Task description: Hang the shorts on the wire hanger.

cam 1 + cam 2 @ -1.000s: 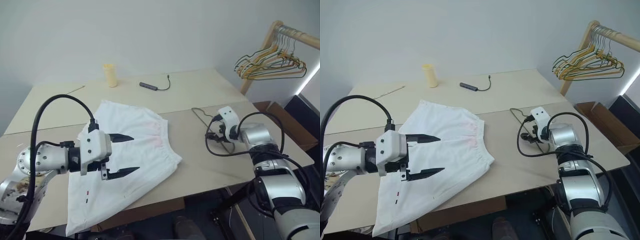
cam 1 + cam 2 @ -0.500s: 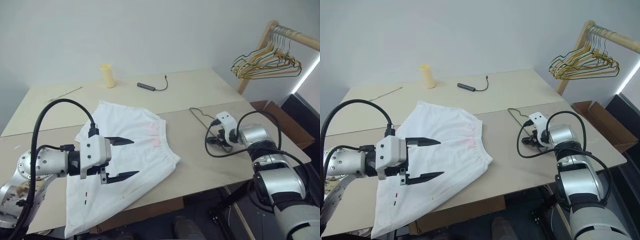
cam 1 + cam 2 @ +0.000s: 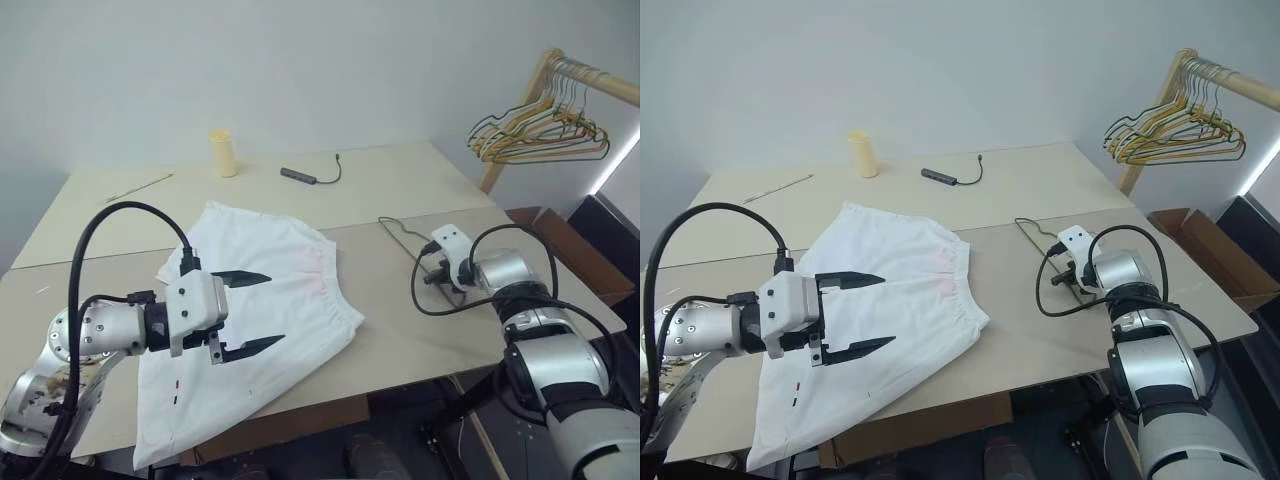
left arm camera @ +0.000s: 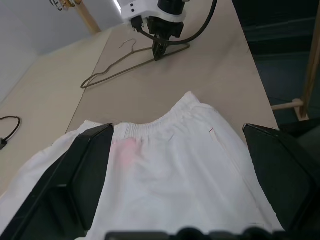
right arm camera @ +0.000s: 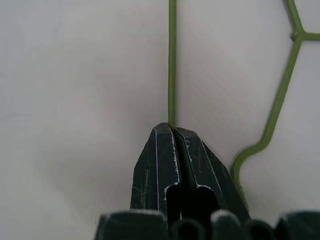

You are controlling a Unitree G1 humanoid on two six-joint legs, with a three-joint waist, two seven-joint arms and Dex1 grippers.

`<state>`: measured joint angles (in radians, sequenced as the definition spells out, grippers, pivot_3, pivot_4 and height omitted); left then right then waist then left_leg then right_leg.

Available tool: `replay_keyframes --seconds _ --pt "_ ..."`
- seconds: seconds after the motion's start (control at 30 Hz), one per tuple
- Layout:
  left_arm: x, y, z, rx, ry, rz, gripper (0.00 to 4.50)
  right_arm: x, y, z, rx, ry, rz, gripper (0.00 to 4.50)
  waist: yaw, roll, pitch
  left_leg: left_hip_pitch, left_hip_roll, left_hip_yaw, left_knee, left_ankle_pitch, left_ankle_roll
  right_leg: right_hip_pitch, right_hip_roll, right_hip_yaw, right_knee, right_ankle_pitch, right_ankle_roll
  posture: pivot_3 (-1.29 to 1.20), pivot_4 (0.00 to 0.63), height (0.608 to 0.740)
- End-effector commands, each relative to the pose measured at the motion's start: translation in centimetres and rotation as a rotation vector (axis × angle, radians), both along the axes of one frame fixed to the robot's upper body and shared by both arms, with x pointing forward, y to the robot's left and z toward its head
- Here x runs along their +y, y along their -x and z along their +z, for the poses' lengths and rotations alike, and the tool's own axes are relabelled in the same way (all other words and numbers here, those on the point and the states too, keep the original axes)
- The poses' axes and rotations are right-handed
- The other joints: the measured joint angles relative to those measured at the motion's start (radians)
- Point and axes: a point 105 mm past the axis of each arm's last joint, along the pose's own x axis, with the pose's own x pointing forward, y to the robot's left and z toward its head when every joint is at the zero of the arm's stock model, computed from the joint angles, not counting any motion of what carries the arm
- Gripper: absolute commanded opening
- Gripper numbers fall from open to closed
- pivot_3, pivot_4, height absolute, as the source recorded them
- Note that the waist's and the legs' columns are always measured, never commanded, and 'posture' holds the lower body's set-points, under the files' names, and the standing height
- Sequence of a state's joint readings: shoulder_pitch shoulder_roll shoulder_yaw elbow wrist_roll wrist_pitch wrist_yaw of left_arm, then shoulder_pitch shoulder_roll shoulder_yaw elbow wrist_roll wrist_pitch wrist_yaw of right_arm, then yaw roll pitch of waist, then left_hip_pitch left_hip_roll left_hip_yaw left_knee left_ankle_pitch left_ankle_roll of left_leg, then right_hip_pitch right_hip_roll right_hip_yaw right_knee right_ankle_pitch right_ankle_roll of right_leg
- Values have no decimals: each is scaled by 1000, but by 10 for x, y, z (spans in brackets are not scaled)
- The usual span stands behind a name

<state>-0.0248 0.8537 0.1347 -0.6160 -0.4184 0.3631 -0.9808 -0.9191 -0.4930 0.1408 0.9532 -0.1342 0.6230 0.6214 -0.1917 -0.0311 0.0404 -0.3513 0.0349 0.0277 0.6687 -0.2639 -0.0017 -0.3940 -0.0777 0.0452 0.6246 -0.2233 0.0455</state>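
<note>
Beige bench point(image 3: 400, 190) under a plain white wall carries the shorts point(image 3: 250, 320), spread flat on its near left part. Over them hovers the left hand point(image 3: 245, 312), its two black fingers spread wide with nothing between them. Well to the right lies the wire hanger point(image 4: 135, 65), flat on the bench; the right hand point(image 5: 172, 131) is pinched tight on one straight run of its wire.

Soft white cloth shorts point(image 3: 262, 300); thin metal wire hanger point(image 4: 131, 65).
</note>
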Motion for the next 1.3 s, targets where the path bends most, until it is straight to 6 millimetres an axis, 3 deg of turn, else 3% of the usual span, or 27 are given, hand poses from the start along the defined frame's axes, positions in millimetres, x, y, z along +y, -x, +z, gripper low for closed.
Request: replay_keyframes --seconds 0.03,0.13,0.2,0.27,0.4,0.5,0.63,0.93,1.07,1.3 --pt "1 -16 11 -56 44 74 4500 7 -19 40 -186 -21 -34 38 1 2 1 -1 0 0 0 0 0 -1 0 0 0 0 0 -98 0 740" --pt "1 -33 21 -24 159 169 4500 19 -23 69 -310 -56 -19 38 5 4 2 -3 0 -1 0 0 0 -4 0 1 1 1 -1 -102 0 740" --pt "1 -50 31 61 334 264 4500 40 -22 100 -468 -78 48 38 9 4 2 -5 0 -1 0 0 0 -8 0 2 2 1 -2 -106 0 740" --pt "-2 -63 41 149 500 318 4500 63 -12 121 -595 -91 140 38 13 4 2 -9 0 -5 0 0 0 -10 0 2 2 1 -1 -107 0 740" --pt "-8 -78 68 257 811 336 4500 110 15 144 -770 -167 318 38 16 4 2 -15 -2 -13 1 0 0 -12 0 1 1 1 0 -111 0 740" --pt "-7 -89 90 316 1042 343 4500 142 36 152 -886 -174 425 38 23 4 2 -18 -3 -17 5 -1 -1 -13 0 1 2 2 1 -114 0 740" --pt "-5 -98 101 324 1138 391 4500 175 59 155 -943 -247 525 38 25 4 2 -19 -3 -18 8 -2 -3 -12 0 0 3 2 1 -113 0 740" --pt "-7 -103 106 343 1192 420 4500 193 83 158 -1004 -288 688 38 37 4 2 -18 -4 -18 8 -2 -3 -11 0 0 2 2 1 -103 0 740" --pt "-12 -104 104 352 1184 416 3590 196 88 155 -1009 -276 750 0 40 4 2 -18 -4 -17 8 -2 -3 -11 0 0 1 2 1 -102 0 740" --pt "-15 -106 102 329 1142 442 1203 197 84 151 -1005 -259 716 0 39 4 2 -18 -4 -15 8 -2 -3 -11 1 0 1 2 1 -109 0 740"
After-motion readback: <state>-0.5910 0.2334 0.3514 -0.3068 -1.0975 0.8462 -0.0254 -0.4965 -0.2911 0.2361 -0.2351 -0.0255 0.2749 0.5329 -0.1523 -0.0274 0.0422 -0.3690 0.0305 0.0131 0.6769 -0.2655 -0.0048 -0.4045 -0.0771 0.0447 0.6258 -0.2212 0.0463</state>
